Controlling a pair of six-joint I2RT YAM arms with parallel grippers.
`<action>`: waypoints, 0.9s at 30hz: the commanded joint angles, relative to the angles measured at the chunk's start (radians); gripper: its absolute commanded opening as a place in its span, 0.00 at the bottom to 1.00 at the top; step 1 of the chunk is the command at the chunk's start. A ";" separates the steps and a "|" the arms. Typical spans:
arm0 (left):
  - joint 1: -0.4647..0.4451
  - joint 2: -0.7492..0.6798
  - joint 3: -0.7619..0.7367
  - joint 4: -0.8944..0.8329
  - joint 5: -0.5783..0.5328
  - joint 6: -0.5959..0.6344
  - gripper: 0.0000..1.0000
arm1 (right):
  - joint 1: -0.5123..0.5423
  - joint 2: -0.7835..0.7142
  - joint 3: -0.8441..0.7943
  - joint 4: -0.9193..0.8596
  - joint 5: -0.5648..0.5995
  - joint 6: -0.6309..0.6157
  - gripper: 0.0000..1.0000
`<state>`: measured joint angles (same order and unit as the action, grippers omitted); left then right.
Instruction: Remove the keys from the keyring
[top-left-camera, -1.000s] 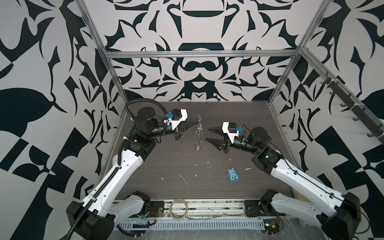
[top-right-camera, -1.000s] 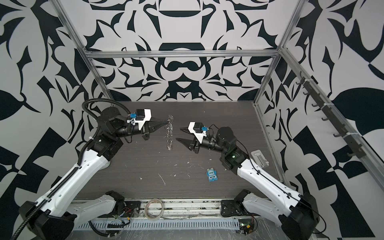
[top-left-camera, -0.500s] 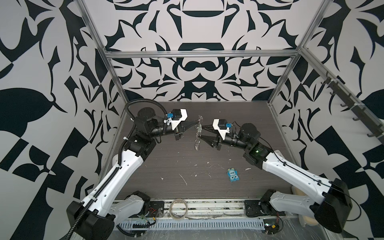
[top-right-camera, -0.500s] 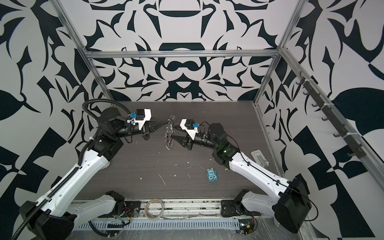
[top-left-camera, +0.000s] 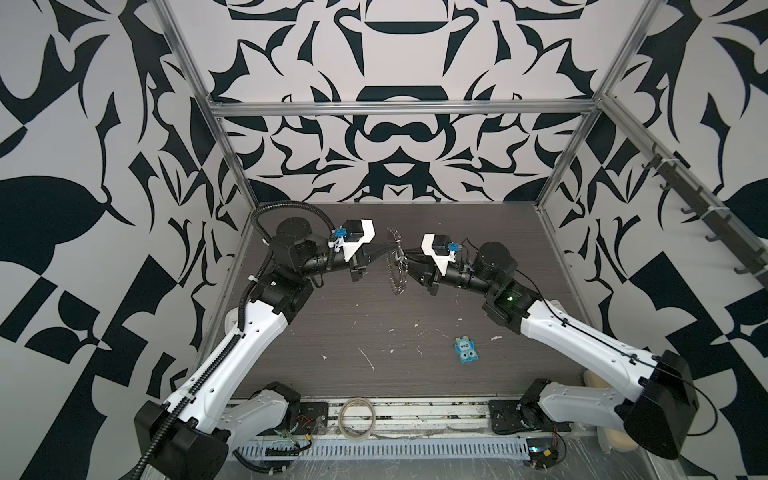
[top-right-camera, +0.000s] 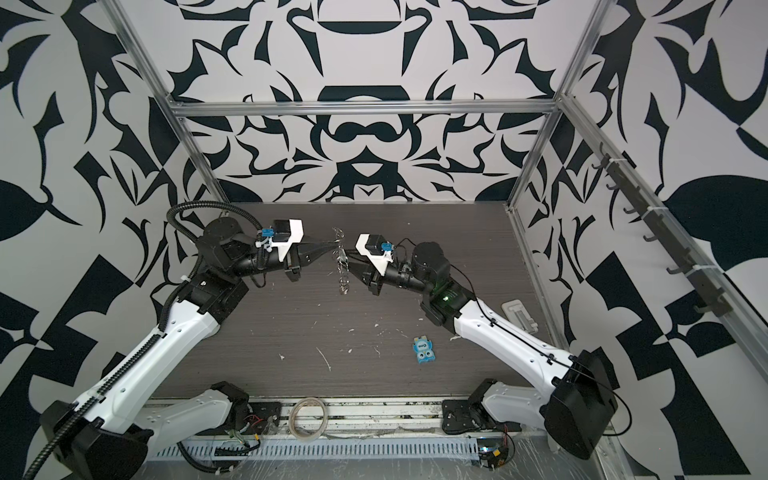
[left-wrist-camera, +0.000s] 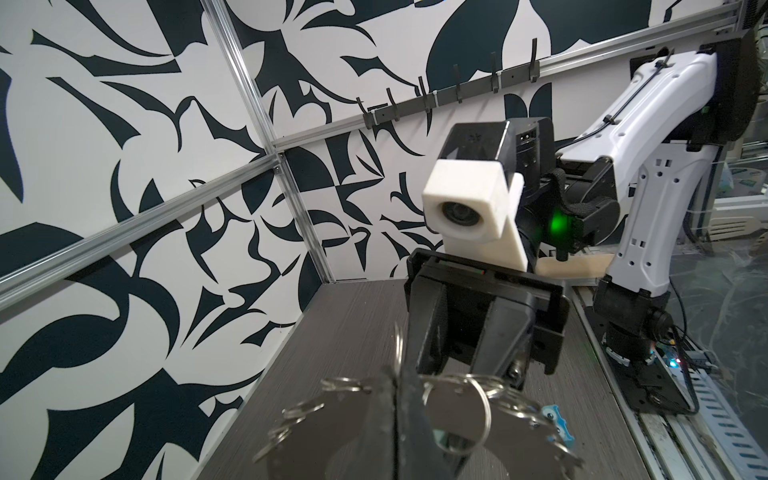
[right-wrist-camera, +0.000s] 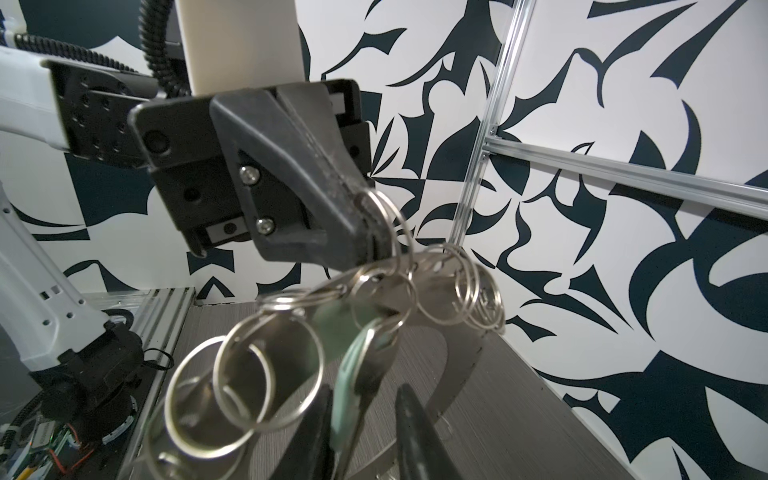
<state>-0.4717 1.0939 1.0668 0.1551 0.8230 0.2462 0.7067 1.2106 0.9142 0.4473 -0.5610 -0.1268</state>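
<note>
The keyring (top-left-camera: 395, 266) (top-right-camera: 341, 266), a flat grey disc with several split rings on its rim, hangs upright in the air. My left gripper (top-left-camera: 388, 248) (left-wrist-camera: 395, 399) is shut on the disc's upper rim. My right gripper (top-left-camera: 409, 262) (right-wrist-camera: 365, 399) faces it from the right, open. Between its fingers dangle the keys (right-wrist-camera: 353, 382), a pale fob with a silver key. One finger lies against the fob and a gap shows beside the other. In the right wrist view the left gripper (right-wrist-camera: 370, 232) pinches the rim above the keys.
A blue cartoon-faced packet (top-left-camera: 466, 350) (top-right-camera: 424, 350) lies on the dark table at the front right among white scraps. A translucent tape roll (top-left-camera: 357, 417) rests on the front rail. A flat white piece (top-right-camera: 519, 313) lies by the right wall under a hook rail.
My right arm has reached left to the keyring and its jaws have narrowed around the hanging keys. The left gripper has stayed put and the keyring has tilted a little.
</note>
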 joint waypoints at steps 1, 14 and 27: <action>-0.004 -0.026 -0.013 0.044 -0.001 -0.012 0.00 | 0.005 -0.001 0.059 0.023 0.006 -0.025 0.27; -0.006 -0.046 -0.070 0.049 -0.119 0.028 0.00 | 0.005 -0.064 0.106 -0.278 0.070 -0.158 0.00; -0.045 -0.052 -0.159 0.161 -0.302 -0.024 0.00 | 0.049 -0.081 0.181 -0.507 0.154 -0.284 0.00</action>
<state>-0.5304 1.0649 0.9119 0.2333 0.6346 0.2405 0.7288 1.1477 1.0485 -0.0212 -0.4114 -0.3676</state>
